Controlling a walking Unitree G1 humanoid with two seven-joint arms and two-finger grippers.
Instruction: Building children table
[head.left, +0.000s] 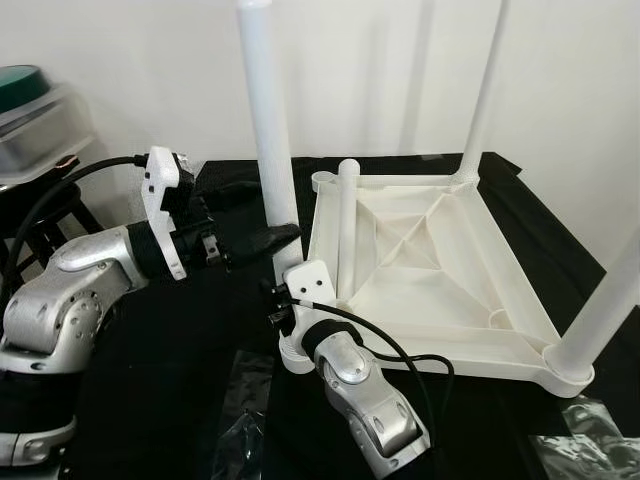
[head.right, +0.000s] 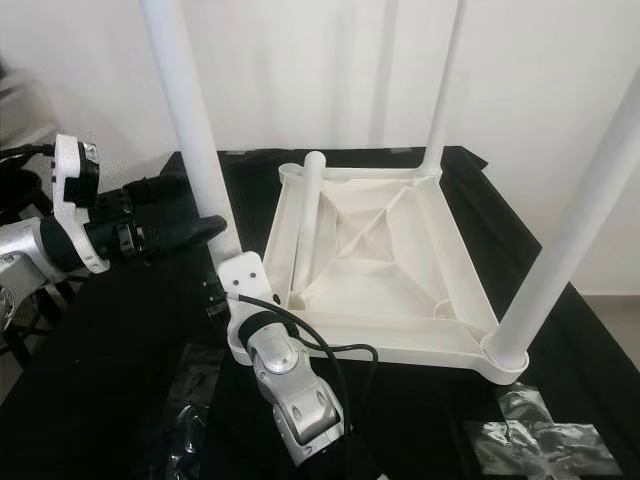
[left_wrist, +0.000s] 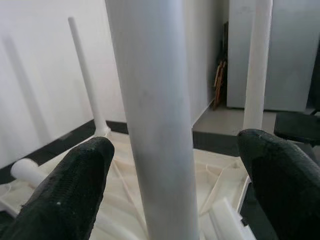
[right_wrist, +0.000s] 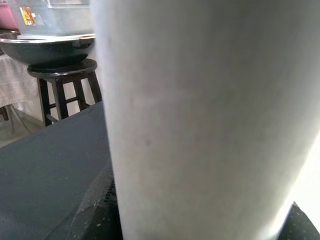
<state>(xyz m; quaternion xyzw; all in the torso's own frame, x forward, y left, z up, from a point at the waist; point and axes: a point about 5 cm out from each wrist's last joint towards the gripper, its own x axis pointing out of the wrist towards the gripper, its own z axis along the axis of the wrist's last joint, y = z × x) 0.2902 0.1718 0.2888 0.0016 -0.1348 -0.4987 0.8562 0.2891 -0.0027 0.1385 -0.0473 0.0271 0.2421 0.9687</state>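
The white children's table (head.left: 520, 345) lies upside down on a black cloth. Three white legs stand upright in its corners: near left (head.left: 268, 130), far right (head.left: 483, 100) and near right (head.left: 610, 310). A fourth leg (head.left: 346, 230) lies loose inside the upturned top, one end resting on the far rim. My left gripper (head.left: 272, 225) is open, its fingers (left_wrist: 75, 185) straddling the near-left leg at mid-height with gaps on both sides. My right gripper (head.left: 287, 315) is low at that leg's base, shut on the leg (right_wrist: 200, 125).
A dark stool (right_wrist: 65, 70) carrying a metal bowl and a clear plastic box (head.left: 35, 125) stands off the table's left end. Crumpled clear plastic bags (head.right: 540, 440) lie on the cloth near the front edge. A white wall runs close behind.
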